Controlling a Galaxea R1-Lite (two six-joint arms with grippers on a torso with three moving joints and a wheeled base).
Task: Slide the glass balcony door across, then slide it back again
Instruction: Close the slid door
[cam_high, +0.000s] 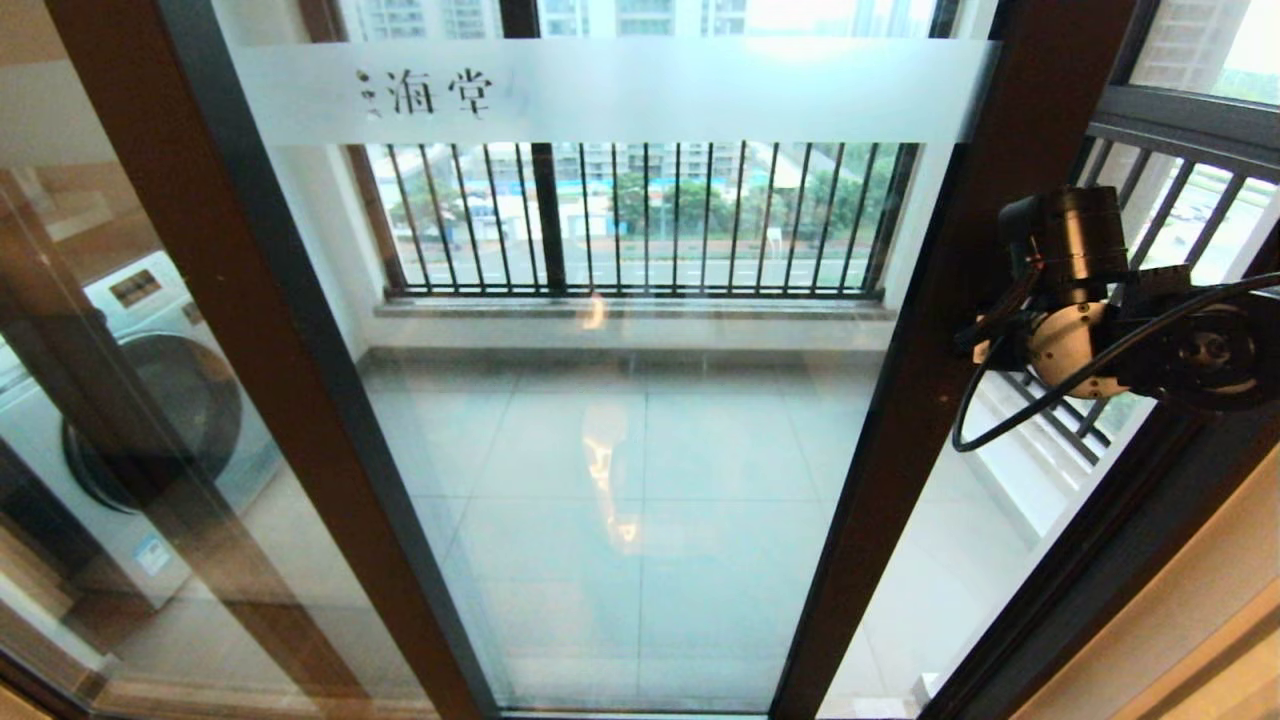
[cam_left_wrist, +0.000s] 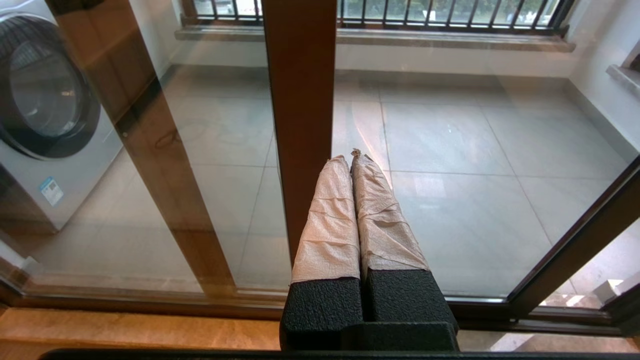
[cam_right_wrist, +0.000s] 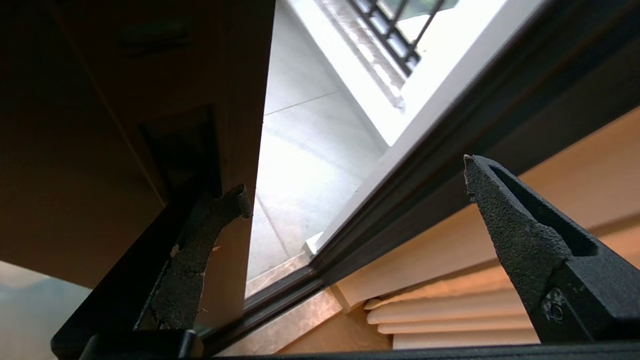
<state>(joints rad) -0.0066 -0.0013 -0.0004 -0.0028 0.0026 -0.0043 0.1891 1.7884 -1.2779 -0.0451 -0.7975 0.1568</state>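
The glass balcony door (cam_high: 640, 450) fills the head view, with its frosted band (cam_high: 620, 90) of Chinese characters across the top. It stands partly slid, leaving a gap (cam_high: 960, 570) between its right brown stile (cam_high: 940, 330) and the dark jamb. My right arm (cam_high: 1070, 300) reaches in at that stile. The right gripper (cam_right_wrist: 355, 177) is open. One finger (cam_right_wrist: 200, 250) lies against the stile's edge beside the black handle slot (cam_right_wrist: 177, 150), and the other finger (cam_right_wrist: 500, 225) stands free toward the jamb. My left gripper (cam_left_wrist: 350, 157) is shut on nothing, low before the door's left stile (cam_left_wrist: 300, 100).
A washing machine (cam_high: 130, 420) shows through the fixed pane on the left. Black-barred railings (cam_high: 640, 220) close the balcony's far side. The dark jamb (cam_high: 1100, 560) and a beige wall (cam_high: 1200, 620) bound the right. The floor track (cam_left_wrist: 150, 300) runs along the bottom.
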